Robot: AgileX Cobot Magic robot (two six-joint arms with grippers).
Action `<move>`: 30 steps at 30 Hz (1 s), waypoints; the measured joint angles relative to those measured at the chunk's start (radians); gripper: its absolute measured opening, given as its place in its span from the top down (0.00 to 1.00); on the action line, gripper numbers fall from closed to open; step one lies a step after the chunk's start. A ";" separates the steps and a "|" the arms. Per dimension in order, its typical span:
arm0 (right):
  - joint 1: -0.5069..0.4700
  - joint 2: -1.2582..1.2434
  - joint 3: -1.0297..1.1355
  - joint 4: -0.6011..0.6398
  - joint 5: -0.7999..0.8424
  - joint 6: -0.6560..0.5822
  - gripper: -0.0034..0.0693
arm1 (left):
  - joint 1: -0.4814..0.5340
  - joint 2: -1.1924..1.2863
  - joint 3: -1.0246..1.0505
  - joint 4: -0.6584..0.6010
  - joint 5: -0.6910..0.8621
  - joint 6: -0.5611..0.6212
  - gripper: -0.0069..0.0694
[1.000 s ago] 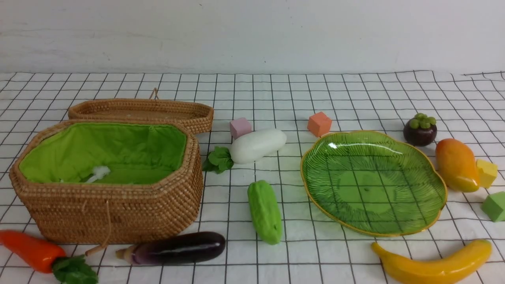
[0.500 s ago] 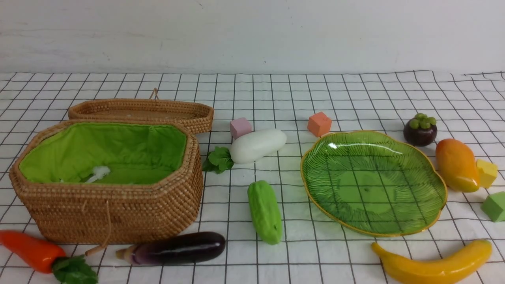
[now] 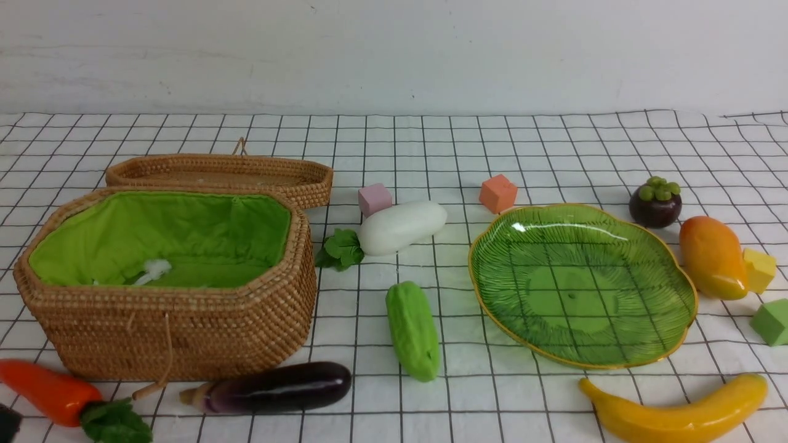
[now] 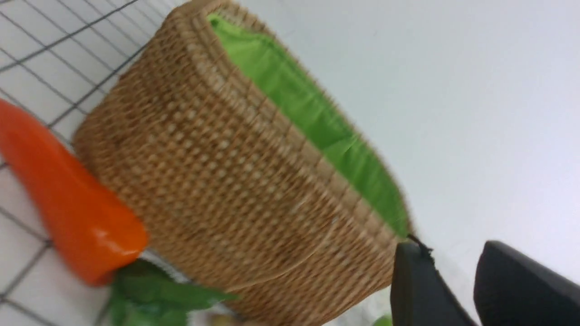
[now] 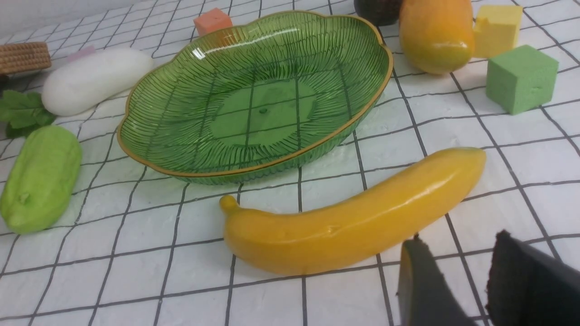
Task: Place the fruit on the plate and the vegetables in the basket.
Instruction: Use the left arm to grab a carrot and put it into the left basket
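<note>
The wicker basket [image 3: 184, 332] with green lining stands at the left, a small white thing showing inside. The carrot [image 3: 49, 391] and eggplant [image 3: 271, 387] lie in front of it, with the green gourd [image 3: 412, 329] and white radish [image 3: 403, 226] to its right. The green plate [image 3: 582, 286] is bare. Mangosteen [image 3: 655, 202], mango [image 3: 712, 257] and banana [image 3: 677, 412] lie around it. My left gripper [image 4: 451, 253] is open and empty, low beside the carrot [image 4: 68, 199] and basket [image 4: 235, 190]. My right gripper [image 5: 457, 244] is open and empty just short of the banana [image 5: 353, 222].
The flat woven lid [image 3: 218, 175] lies behind the basket. Foam cubes sit about: pink [image 3: 374, 199], orange [image 3: 498, 193], yellow [image 3: 759, 269] and green [image 3: 772, 321]. A white wall closes the back of the checked cloth.
A dark tip has come into the bottom left corner of the front view, near the carrot. Nothing on the table has moved.
</note>
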 joint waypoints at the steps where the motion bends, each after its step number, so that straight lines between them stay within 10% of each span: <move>1: 0.000 0.000 0.000 0.000 0.000 0.000 0.62 | 0.000 0.000 0.000 -0.022 -0.036 -0.012 0.65; 10: 0.000 0.000 0.000 0.000 0.000 0.000 0.62 | 0.000 0.033 -0.171 -0.022 0.109 0.021 0.90; 21: 0.000 0.000 0.011 -0.045 -0.087 0.041 0.62 | 0.000 0.441 -0.613 0.058 0.660 0.437 0.93; 30: 0.000 0.000 0.012 0.045 -0.405 0.381 0.62 | 0.000 0.629 -0.650 -0.009 0.698 0.588 0.93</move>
